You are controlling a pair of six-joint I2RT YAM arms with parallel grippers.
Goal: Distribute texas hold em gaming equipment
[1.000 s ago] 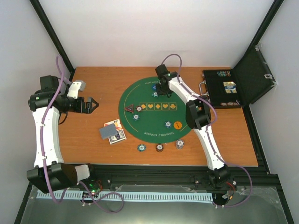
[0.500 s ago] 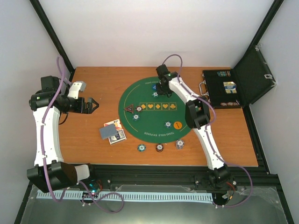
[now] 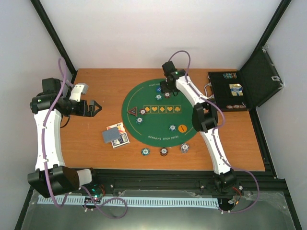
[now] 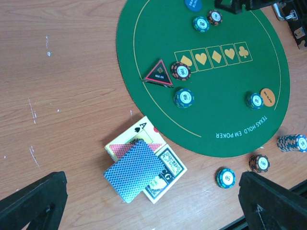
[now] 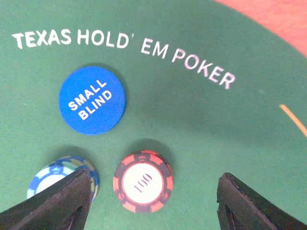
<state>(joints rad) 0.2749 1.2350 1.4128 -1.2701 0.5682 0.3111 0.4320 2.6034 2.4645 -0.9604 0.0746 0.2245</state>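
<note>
currently, right gripper hovers over the far part of the green mat, fingers spread wide, holding nothing. a red 100 chip lies below between them, near the blue small blind disc. left gripper: wide apart, empty. playing cards lie on the table beside the mat.

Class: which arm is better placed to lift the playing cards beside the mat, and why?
Left: the left gripper, open, hangs near the playing cards; the right gripper sits far across the mat.
</note>
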